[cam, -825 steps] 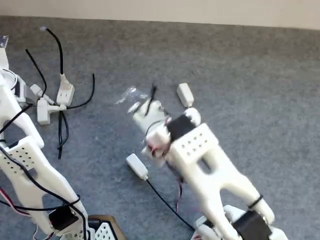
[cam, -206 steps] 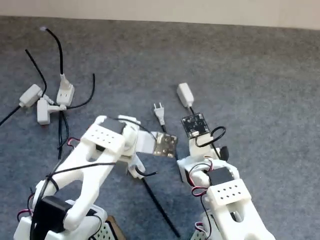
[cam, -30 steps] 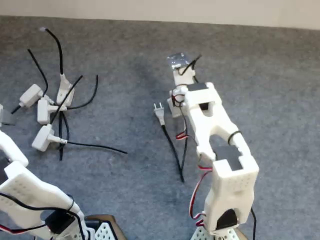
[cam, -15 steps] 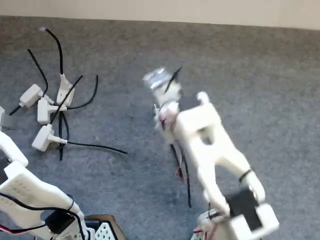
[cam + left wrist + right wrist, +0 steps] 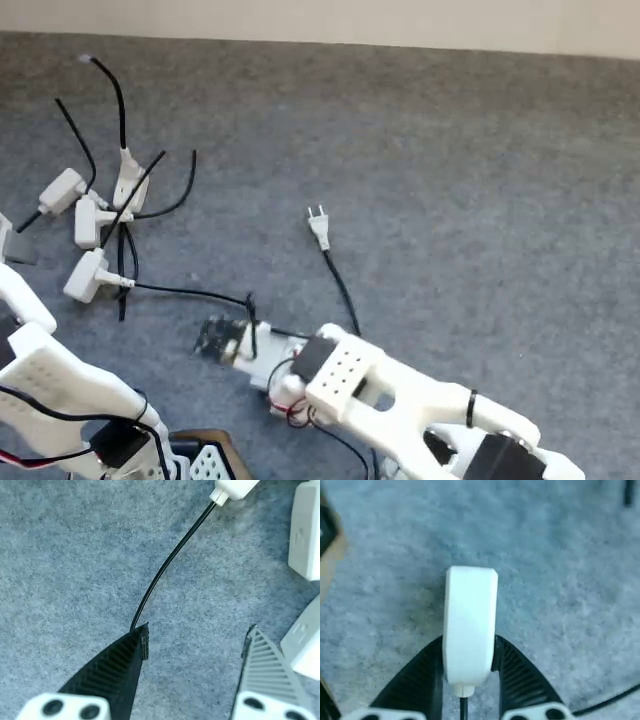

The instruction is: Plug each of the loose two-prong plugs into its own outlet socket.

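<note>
Since half a second ago, the right arm has swung from mid-table down toward the near edge. The right gripper [image 5: 468, 641], now at 7 o'clock from the loose two-prong plug [image 5: 318, 224], clamps a white outlet socket [image 5: 470, 622]. The left gripper [image 5: 198, 630] hovers spread wide over grey carpet [image 5: 75, 555], by a black cable [image 5: 170, 562] and the socket cluster [image 5: 95, 215] at 9 o'clock from the plug.

I see grey carpet [image 5: 500, 200] over the whole floor of the high view | pale wall strip [image 5: 400, 20] along top edge | brown board corner [image 5: 228, 447] at bottom left.
</note>
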Controlling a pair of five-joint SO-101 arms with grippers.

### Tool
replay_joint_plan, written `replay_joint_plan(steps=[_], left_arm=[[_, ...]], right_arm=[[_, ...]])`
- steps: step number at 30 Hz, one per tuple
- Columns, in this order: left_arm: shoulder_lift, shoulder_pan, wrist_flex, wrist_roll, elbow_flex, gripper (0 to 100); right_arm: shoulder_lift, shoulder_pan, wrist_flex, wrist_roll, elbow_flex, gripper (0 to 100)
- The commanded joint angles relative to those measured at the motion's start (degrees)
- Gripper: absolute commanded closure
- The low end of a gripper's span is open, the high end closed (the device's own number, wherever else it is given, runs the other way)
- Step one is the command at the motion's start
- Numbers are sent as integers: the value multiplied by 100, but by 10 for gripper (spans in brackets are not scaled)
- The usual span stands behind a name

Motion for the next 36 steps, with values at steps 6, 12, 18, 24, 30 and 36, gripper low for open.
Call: replay_joint_plan(steps=[6, 12, 18, 24, 30, 36], left_arm=[[-303, 4, 9, -35, -84, 697], [-303, 4, 26, -35, -84, 697], [-303, 4, 9, -35, -84, 697], [-303, 84, 44, -35, -75, 697], [-303, 75, 44, -35, -75, 697], [-303, 57, 35, -35, -84, 697]], right_arm=[[-215, -101, 66, -246, -189, 957], [-145, 523, 110, -237, -1191, 929], [-127, 1033, -136, -369, -1710, 994], [356, 532, -1314, -765, -646, 991], [1596, 910, -1640, -765, -963, 981], [1763, 1033, -716, -738, -1640, 769]])
